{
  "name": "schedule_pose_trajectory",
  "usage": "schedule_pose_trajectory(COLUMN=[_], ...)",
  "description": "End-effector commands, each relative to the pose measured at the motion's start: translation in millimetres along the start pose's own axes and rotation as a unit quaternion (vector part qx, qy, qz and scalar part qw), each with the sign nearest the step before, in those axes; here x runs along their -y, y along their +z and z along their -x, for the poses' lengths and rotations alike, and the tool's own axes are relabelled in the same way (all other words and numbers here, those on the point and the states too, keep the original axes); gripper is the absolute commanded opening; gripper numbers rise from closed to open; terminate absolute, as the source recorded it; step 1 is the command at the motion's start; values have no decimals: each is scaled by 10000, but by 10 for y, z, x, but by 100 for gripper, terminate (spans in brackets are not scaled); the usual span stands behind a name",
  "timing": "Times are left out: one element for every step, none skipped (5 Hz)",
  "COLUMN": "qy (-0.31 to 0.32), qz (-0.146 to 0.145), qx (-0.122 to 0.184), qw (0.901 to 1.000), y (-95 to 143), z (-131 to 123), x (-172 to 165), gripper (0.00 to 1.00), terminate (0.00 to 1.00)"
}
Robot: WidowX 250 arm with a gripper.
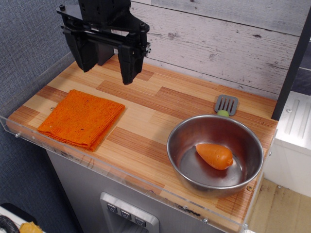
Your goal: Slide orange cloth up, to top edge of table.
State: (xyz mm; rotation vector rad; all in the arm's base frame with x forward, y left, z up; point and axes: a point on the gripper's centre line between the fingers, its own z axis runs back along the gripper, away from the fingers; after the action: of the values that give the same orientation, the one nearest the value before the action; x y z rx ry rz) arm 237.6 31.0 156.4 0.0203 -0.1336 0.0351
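The orange cloth (81,118) is a folded bright orange square lying flat on the left front part of the wood-plank table (160,104), close to the clear acrylic rim. My black gripper (106,73) hangs above the table's back left area, behind and a little right of the cloth. Its two fingers (129,65) are spread apart and hold nothing. It does not touch the cloth.
A steel bowl (215,153) stands at the front right with an orange carrot-shaped object (214,155) inside. A grey spatula (226,104) with a green handle lies just behind the bowl. The weathered plank wall (218,43) runs along the back.
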Motion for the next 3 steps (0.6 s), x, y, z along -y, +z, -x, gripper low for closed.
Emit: schedule_pose_trajectory(qy=[0,-4,96], qz=[0,-38,-168], qx=[0,42,-15], qw=[10000,10000,9998], y=[0,-126,-277], z=[0,19,29], x=[0,-298,-610], gripper=[100,100,100], terminate=[0,0,0])
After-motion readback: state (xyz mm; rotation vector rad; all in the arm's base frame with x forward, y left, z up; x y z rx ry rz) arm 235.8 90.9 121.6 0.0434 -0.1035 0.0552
